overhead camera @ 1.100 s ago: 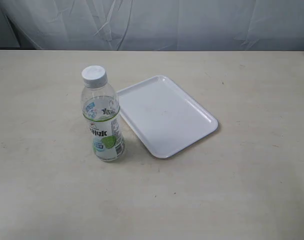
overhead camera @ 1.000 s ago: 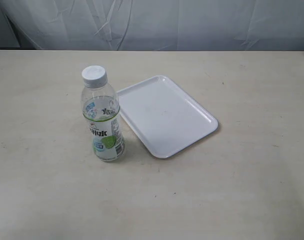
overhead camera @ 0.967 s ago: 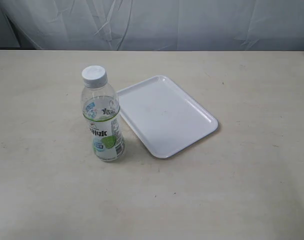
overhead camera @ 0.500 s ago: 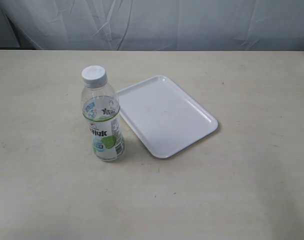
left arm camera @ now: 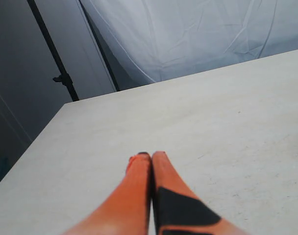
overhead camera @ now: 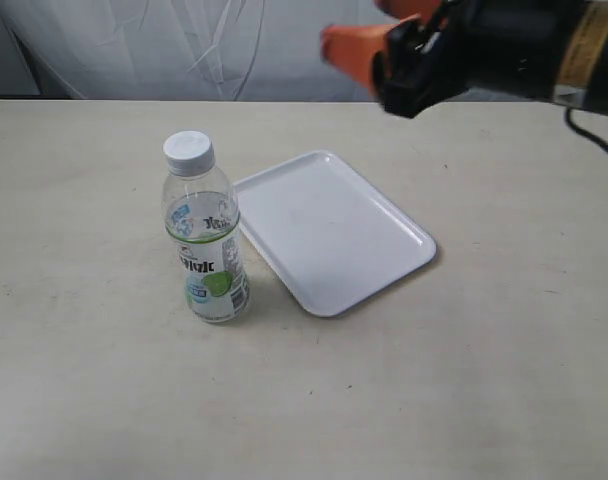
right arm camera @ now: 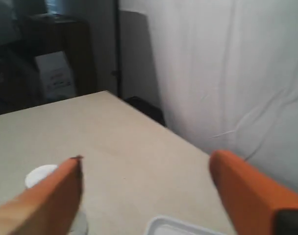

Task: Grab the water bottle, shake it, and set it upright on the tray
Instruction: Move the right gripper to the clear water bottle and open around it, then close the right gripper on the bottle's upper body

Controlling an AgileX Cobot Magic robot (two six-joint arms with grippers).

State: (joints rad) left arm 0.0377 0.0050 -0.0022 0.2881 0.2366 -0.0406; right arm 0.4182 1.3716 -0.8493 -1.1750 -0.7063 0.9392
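**Water bottle** [overhead camera: 206, 235]: standing upright on the table [overhead camera: 484, 380], just beside the tray [overhead camera: 329, 225] on its left side and apart from its rim. The white cap [overhead camera: 188, 150] is sitting on top. Nothing is touching the bottle.

**Tray:** lying flat at an angle, with nothing resting on it.

**Right gripper** [right arm camera: 146, 157]: its orange fingers are standing wide apart and are holding nothing. It is hanging high above the tray's far side. Its own camera is looking down past the fingers at the bottle's cap and one corner of the tray.

**Left gripper** [left arm camera: 150, 155]: its fingers are pressed together and are gripping nothing, over bare table. Neither the bottle nor the tray is showing in its camera, and the gripper is not appearing in the exterior view. Its place relative to the tray cannot be told.

**Change:** half a second ago the exterior view was showing no arm at all. Now the right arm [overhead camera: 504, 45] is reaching in above the tray's far right. The bottle and tray are lying exactly as they were.

**Reading:** the approach is likely only beginning, so the pick, the shake and the placing are all outstanding. The right gripper, being open, is probably the one going for the bottle. It would be crossing over the tray to reach it.
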